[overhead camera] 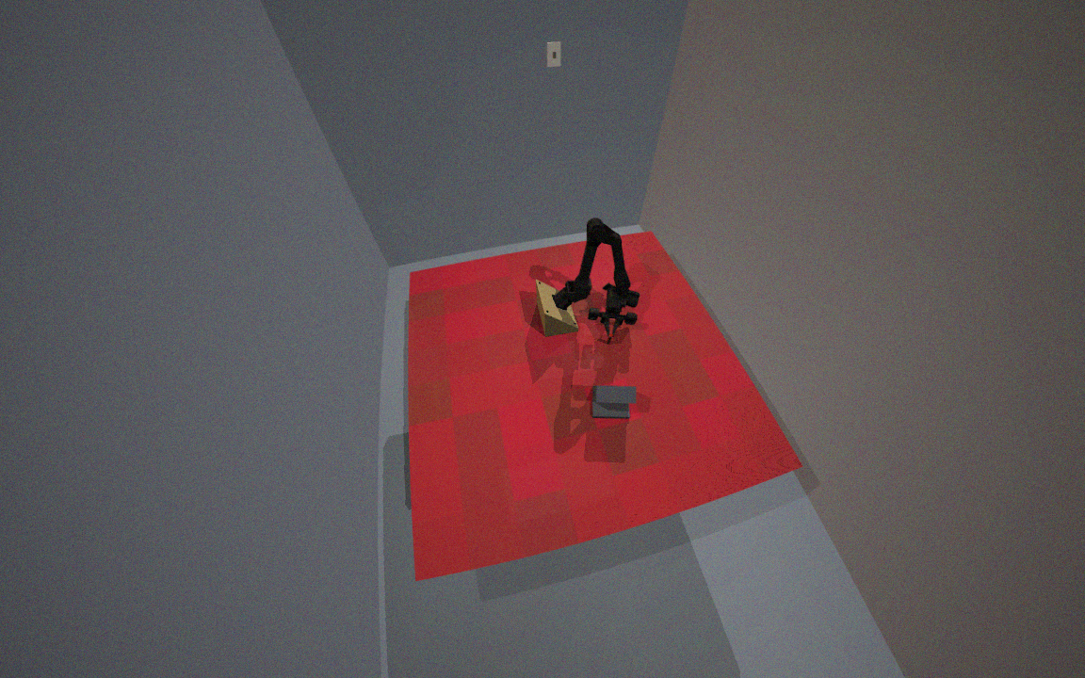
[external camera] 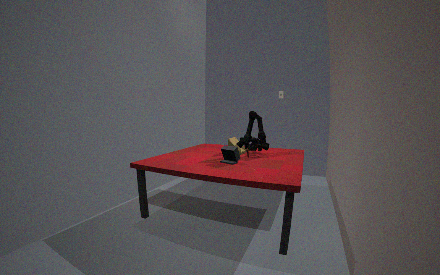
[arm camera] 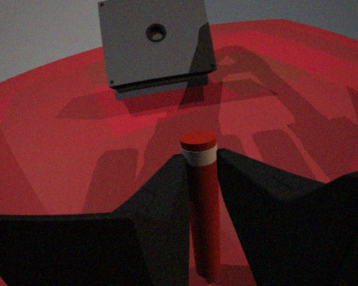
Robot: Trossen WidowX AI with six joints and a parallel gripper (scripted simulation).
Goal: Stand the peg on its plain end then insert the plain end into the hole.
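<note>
- Black tool pinched the red peg below its white band, plain end down, at or just above the red surface.
- Best to settle it square, then part the fingers slowly.
- Grey panel and hole stood well apart, ahead.

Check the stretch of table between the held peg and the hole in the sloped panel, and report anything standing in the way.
Nothing visible stands in the way. The gripper is shut on the red peg, white band up. In the wrist view, only bare red table with shadows lies between it and the gray sloped panel, whose hole is open.
</note>
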